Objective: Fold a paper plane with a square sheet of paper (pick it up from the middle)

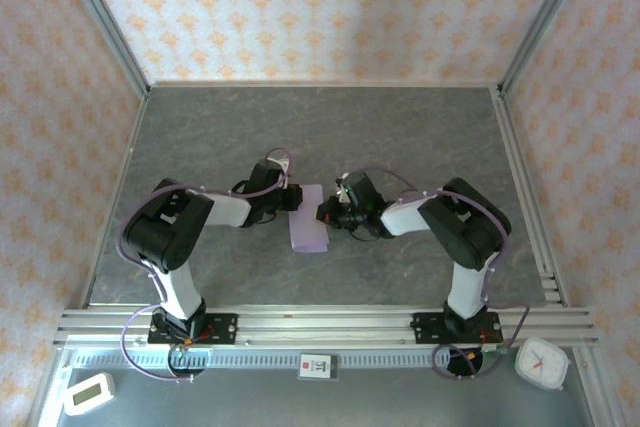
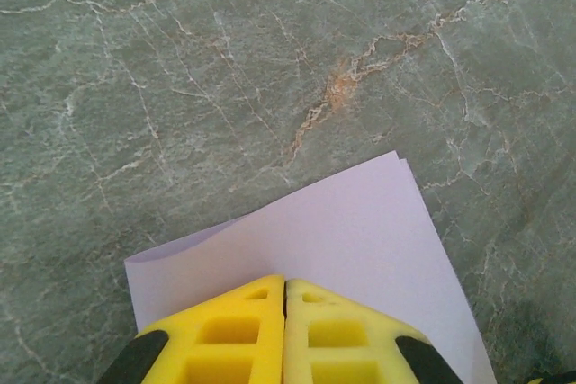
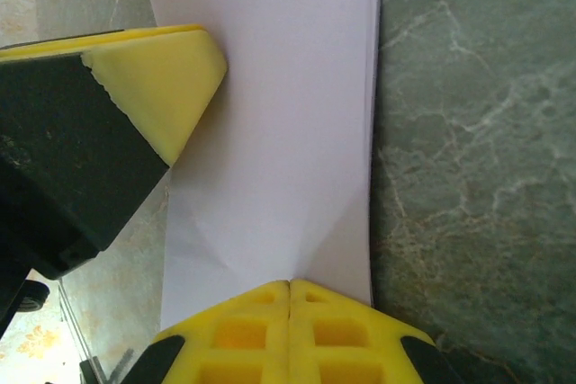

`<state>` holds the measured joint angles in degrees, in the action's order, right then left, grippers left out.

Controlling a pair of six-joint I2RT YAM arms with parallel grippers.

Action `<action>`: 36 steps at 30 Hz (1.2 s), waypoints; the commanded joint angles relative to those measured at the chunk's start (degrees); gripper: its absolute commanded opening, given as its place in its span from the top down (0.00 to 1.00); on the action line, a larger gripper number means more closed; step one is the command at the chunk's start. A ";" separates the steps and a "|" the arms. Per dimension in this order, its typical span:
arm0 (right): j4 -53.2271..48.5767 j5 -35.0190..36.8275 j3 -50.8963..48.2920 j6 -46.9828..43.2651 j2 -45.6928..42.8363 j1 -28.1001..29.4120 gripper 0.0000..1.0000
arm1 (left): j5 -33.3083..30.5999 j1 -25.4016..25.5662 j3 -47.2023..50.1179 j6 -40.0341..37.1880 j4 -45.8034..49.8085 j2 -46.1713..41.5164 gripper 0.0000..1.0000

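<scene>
Folding looks only begun, by my judgement: the square sheet of paper [image 1: 307, 225] is a narrow double strip, as if folded once in half. It is not yet a pointed dart with wings.

At the left edge of the sheet, the left gripper [image 2: 284, 287] has its yellow jaws closed tight together, with the tips over the paper. I cannot tell if a layer is caught between them or if they only press on it.

The sheet lies flat on the grey marbled table [image 1: 400, 127], between the two grippers. It is pale lilac, plain and thin. At one corner the two layers do not match exactly, so a thin second edge shows.

At the right edge of the sheet, the right gripper [image 3: 290, 289] is also closed. Soft wrinkles run in a V shape toward its tips. I cannot say whether it pinches or presses.

The nose folds and the wings remain to be made.
</scene>
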<state>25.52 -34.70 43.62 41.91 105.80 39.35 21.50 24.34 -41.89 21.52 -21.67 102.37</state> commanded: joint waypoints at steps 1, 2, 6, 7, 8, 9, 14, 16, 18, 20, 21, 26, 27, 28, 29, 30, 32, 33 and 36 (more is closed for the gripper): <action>-1.91 1.56 2.95 -2.16 -0.42 0.53 1.00 | -1.84 -0.07 1.05 0.85 -1.53 0.64 0.91; -2.07 1.39 3.20 -2.17 -0.90 0.64 1.00 | -1.92 -0.04 1.10 0.81 -1.46 0.73 0.91; -2.63 1.30 4.58 -2.18 -2.30 1.49 1.00 | -2.01 0.01 1.04 0.56 -1.36 1.07 0.91; -2.75 1.30 4.96 -2.18 -2.39 1.76 1.00 | -2.04 -0.01 1.05 0.63 -1.40 1.16 0.92; -3.04 1.30 5.47 -2.18 -2.42 2.35 1.00 | -1.95 0.00 1.01 0.51 -1.37 1.25 0.91; -3.08 1.37 5.96 -2.13 -2.22 2.89 1.00 | -1.94 0.00 0.94 0.53 -1.37 1.34 0.92; -2.30 1.39 8.10 -1.39 -0.18 5.96 1.00 | -1.98 -0.02 0.81 0.37 -1.17 1.73 0.92; -1.64 1.23 8.65 -1.04 0.78 7.01 1.00 | -1.99 -0.05 0.59 0.32 -0.98 1.92 0.93; -1.35 1.28 9.18 -0.77 1.65 7.79 1.00 | -1.96 -0.04 0.49 0.33 -0.92 2.10 0.93; -1.26 1.34 9.38 -0.68 2.81 8.31 1.00 | -2.06 -0.07 0.26 0.36 -0.78 2.37 0.95; -1.22 1.39 9.38 -0.65 3.49 8.52 1.00 | -2.13 -0.02 0.21 0.32 -0.65 2.57 0.96; 2.25 1.22 6.13 0.77 4.07 8.90 1.00 | -2.13 -0.03 0.10 0.64 -0.91 3.20 0.99; 2.98 1.34 4.90 1.06 3.52 8.90 1.00 | -1.99 0.01 0.11 0.59 -0.89 3.24 1.00; 3.80 1.62 3.80 1.43 2.96 8.89 1.00 | -1.96 0.01 0.16 0.59 -0.99 3.19 1.00; 4.86 1.87 2.53 1.97 2.47 8.90 1.00 | -2.00 -0.02 0.32 0.67 -1.01 3.21 1.00; 5.32 1.91 1.72 2.33 2.23 8.90 1.00 | -2.04 -0.06 0.32 0.62 -1.18 3.24 1.00; 5.42 1.91 0.70 2.82 1.96 8.97 1.00 | -2.17 -0.01 0.28 0.63 -1.10 3.58 1.00; 5.14 2.04 0.14 2.95 1.87 9.06 1.00 | -2.36 -0.03 0.23 0.62 -1.00 3.71 1.00; 1.79 2.94 -0.67 1.63 1.33 9.29 1.00 | -2.51 -0.07 0.10 0.72 -1.05 4.17 1.00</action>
<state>30.72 -32.75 44.62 43.88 108.47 48.29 20.58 24.01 -41.89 21.56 -25.17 104.01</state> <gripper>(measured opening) 0.044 0.065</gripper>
